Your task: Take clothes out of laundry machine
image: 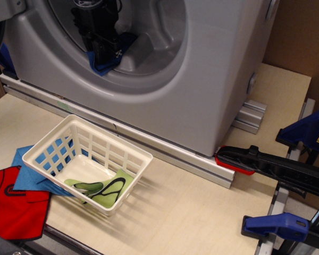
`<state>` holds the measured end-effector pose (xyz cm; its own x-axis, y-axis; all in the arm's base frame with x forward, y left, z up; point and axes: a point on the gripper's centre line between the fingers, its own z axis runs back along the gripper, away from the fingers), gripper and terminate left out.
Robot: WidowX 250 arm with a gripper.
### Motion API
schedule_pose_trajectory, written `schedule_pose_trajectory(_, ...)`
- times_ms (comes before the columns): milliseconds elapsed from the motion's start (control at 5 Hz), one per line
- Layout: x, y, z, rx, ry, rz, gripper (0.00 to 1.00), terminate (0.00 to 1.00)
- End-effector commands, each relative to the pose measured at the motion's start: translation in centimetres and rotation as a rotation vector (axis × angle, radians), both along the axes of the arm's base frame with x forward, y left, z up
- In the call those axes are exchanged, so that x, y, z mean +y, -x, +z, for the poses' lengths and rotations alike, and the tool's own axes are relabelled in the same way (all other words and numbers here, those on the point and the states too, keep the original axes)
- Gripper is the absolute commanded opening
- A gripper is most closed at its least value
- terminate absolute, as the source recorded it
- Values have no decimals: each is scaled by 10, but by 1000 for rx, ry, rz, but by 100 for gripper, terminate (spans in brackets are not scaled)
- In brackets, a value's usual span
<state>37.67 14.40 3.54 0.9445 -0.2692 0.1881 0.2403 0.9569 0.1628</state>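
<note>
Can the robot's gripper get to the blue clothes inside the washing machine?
Probably yes. The gripper is already inside the laundry machine through its open drum hole, right at the blue clothes, and nothing blocks it. Whether it grips them isn't visible.

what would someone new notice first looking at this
The large grey plastic model washer fills the upper picture, with the black gripper reaching into its round drum over a small dark royal-blue cloth. In front on the wooden table sits a white plastic basket holding a green cloth, with a red cloth at the lower left.
</note>
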Motion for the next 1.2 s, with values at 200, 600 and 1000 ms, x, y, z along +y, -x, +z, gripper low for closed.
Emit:
schedule_pose_trajectory(200, 6, 59, 43, -39, 32, 144, 0, 0)
schedule_pose_trajectory(600, -9, 113, 35, 75, 17, 180, 0, 0)
schedule_pose_trajectory(1000, -34, 153, 1, 172, 21, 121, 0, 0)
